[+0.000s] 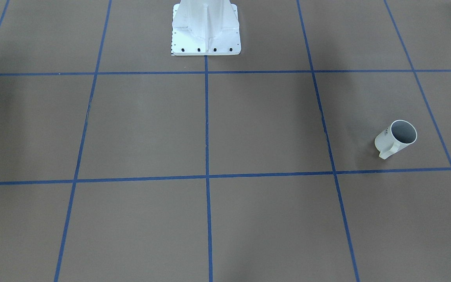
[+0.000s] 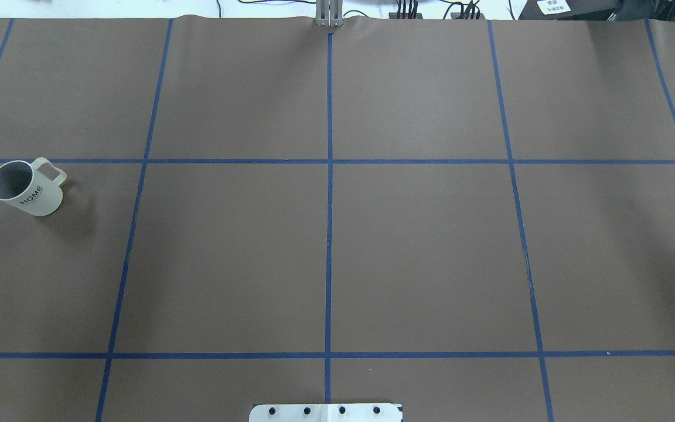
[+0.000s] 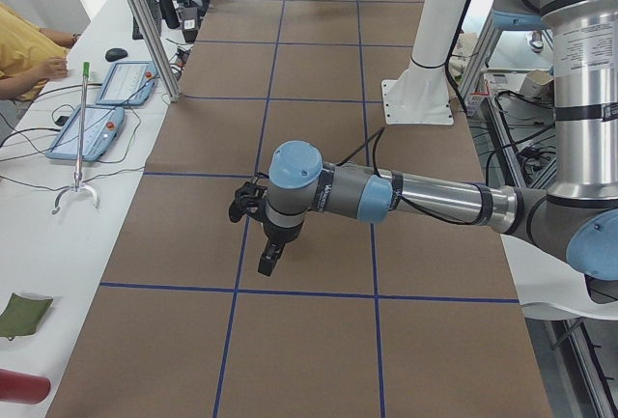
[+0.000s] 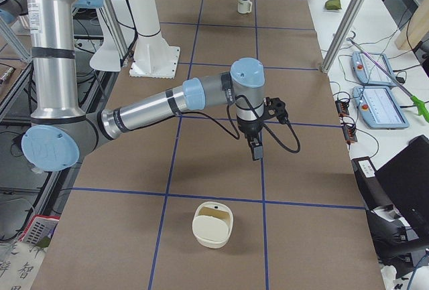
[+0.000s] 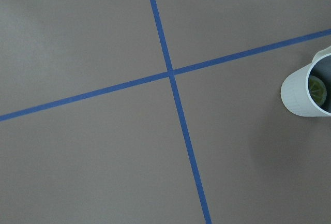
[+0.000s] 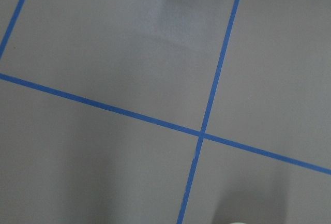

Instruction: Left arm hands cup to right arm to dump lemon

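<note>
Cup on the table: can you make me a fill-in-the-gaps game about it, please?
1. The black word printed on the cup says ____.
2. The taped lines across the table are coloured ____.
3. In the left wrist view, the yellow-green slice inside the cup is a piece of ____.
4. The cup is not tipped over; it stands ____.

Missing words: HOME, blue, lemon, upright.

Open table (image 2: 419, 252) in the middle, cup (image 2: 36, 196) at left edge, pedestal base (image 2: 326, 412) near centre, cream container (image 4: 213, 223) at right end
</note>
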Controlling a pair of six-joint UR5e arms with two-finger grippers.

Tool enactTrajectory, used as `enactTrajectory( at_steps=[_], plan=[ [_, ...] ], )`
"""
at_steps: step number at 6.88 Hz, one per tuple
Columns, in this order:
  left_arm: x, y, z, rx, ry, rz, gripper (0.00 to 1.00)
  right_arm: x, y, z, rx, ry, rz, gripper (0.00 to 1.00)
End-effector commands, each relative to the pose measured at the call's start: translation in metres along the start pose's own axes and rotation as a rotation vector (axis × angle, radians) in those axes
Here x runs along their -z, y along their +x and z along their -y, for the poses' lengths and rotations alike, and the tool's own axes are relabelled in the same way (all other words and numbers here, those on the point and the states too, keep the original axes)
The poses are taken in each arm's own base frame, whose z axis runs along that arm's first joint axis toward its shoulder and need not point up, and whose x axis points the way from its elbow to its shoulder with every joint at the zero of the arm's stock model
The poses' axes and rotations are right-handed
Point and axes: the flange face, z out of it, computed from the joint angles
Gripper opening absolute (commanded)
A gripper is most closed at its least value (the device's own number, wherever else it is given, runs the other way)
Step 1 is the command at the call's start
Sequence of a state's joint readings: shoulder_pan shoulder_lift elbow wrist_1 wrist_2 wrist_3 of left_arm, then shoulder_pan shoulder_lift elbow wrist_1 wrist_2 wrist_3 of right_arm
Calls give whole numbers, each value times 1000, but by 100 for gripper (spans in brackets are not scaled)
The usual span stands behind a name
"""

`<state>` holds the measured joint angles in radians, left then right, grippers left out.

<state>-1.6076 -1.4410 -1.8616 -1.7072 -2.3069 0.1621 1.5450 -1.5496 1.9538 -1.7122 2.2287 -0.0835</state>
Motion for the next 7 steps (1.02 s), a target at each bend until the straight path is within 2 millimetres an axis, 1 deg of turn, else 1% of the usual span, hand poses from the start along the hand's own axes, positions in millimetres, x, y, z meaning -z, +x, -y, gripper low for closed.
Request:
enactTrajectory(
  at_steps=[1,2,3,4,5,6,7],
  plan=[
    [8,3,30,-40,65,4,100,8,-4,4,30,50,-1,100],
    [0,-1,31,-57,84,-19,100,12,-7,5,55,82,-2,100],
    [-1,4,35,-66,130,-62,100,11,-9,8,29,109,0,100],
    [-17,23,42,-26,107,-112,100,5,-30,19,78,146,19,100],
    [-46,57,54,-38,61,-151,100,-5,-52,25,136,172,39,100],
    [-66,77,57,56,28,-170,100,-11,-64,28,122,178,57,100],
    [-84,92,57,137,16,-192,100,-21,-79,30,139,166,70,100]
  ],
)
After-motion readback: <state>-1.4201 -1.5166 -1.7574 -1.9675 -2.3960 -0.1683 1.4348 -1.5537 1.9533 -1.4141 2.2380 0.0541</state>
